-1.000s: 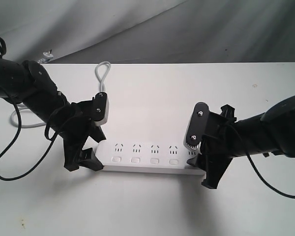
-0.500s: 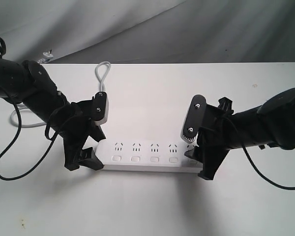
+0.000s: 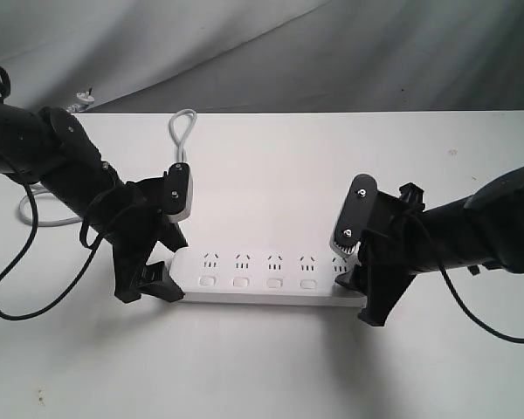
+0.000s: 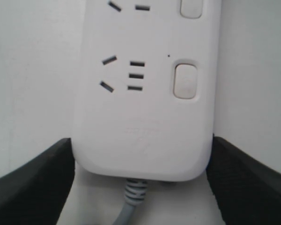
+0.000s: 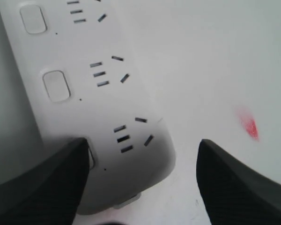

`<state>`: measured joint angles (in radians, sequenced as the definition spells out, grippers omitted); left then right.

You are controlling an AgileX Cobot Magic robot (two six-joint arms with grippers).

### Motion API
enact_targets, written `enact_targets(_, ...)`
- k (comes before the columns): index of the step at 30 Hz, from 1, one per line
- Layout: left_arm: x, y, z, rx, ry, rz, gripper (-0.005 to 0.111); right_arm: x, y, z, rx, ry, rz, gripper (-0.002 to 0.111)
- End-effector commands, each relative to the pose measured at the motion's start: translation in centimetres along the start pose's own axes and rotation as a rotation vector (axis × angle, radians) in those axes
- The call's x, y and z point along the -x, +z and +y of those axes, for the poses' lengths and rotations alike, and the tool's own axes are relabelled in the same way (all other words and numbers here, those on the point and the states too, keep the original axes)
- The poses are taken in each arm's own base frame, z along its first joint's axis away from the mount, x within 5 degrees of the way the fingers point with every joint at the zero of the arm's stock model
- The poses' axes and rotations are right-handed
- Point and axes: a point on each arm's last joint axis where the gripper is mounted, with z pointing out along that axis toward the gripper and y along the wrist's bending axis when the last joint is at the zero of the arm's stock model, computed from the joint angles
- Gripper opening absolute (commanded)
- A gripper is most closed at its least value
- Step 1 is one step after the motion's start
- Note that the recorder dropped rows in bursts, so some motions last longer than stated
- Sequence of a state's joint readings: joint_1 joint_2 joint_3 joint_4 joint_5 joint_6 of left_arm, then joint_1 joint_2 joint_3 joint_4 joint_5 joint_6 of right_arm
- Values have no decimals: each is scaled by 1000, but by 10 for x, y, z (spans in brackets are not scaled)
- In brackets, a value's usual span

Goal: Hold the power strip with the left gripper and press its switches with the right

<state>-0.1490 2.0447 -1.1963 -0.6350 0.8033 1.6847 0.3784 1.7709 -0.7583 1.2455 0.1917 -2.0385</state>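
- The left end effector [image 3: 160, 264], a black claw with two fingers on an all-black arm, is closed around the cord end of the long flat white plastic power strip [image 3: 271, 278]. In the left wrist view, one black finger [image 4: 35, 180] touches each long side of the strip.
- A bendy grey cord [image 4: 131, 202] comes out of that end and makes a loop [image 3: 183, 131] farther back on the white table [image 3: 271, 175].
- The power strip lies flat on the table between the two arms, with its long side running from left to right.
- I think the strip is light, hard and stiff, so it will not bend. Its smooth plastic looks slippery, so a push could make it slide.
- The two long sides near the cord end look like the best place to hold it, and that is where the left claw grips.
- The small square white switches [image 3: 258, 284] sit in a row, one under each group of holes. They are little, so I think a push should come straight down with a fingertip.
- The right end effector [image 3: 361, 292], a black claw with a black oval plate, is at the far end of the strip. Its fingers are spread wide and hold nothing. One finger [image 5: 42, 183] lies over the last switch, but I cannot tell if it is pushing.
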Motion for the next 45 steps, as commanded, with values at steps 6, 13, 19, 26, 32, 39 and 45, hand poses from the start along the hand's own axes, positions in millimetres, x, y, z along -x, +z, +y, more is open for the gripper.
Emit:
enact_targets(6, 1, -1, -1, -2, -3, -5, 69, -14, 16, 8, 59, 6, 50, 62)
enact_targets(13, 1, -1, -1, -2, -3, -5, 69, -10, 11, 6, 51, 8, 31, 62)
enact_targets(19, 1, -1, -1, -2, -3, -5, 69, 12, -29, -6, -57, -15, -74, 62)
enact_targets(26, 1, -1, -1, -2, -3, -5, 69, 38, -120, -11, -282, 69, -294, 62)
enact_targets(32, 1, -1, -1, -2, -3, -5, 69, 2, -166, 33, -378, 78, -358, 33)
enact_targets(39, 1, -1, -1, -2, -3, -5, 69, -17, -183, 58, -418, 72, -406, 0)
enact_targets(45, 1, -1, -1, -2, -3, -5, 69, -17, -189, 60, -419, 141, -450, 0)
